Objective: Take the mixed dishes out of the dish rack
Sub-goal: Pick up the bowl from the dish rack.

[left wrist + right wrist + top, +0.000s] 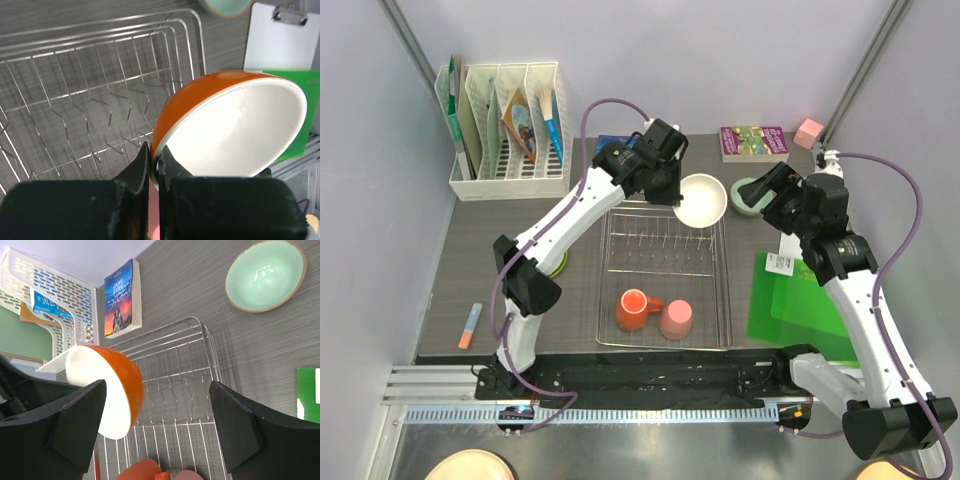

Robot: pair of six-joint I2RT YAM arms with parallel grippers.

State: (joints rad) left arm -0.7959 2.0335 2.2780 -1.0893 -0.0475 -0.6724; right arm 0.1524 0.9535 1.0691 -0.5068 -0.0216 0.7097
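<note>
My left gripper [672,186] is shut on the rim of a bowl [703,200], cream-white inside and orange outside, and holds it tilted above the far right corner of the silver wire dish rack [665,262]. In the left wrist view the fingers [141,167] pinch that bowl's [235,130] rim. An orange mug [635,308] and a pink cup [676,318] stand in the rack's near end. A pale green bowl [744,196] sits on the table right of the rack, and my open, empty right gripper [767,187] hovers over it. A lime-green plate [560,264] lies left of the rack.
A white file organizer [505,130] stands at the back left. A blue book [120,297] lies behind the rack, with a purple book [752,140] and a pink block [809,131] at the back right. Green boards [800,300] and a white clipboard [280,40] lie right of the rack.
</note>
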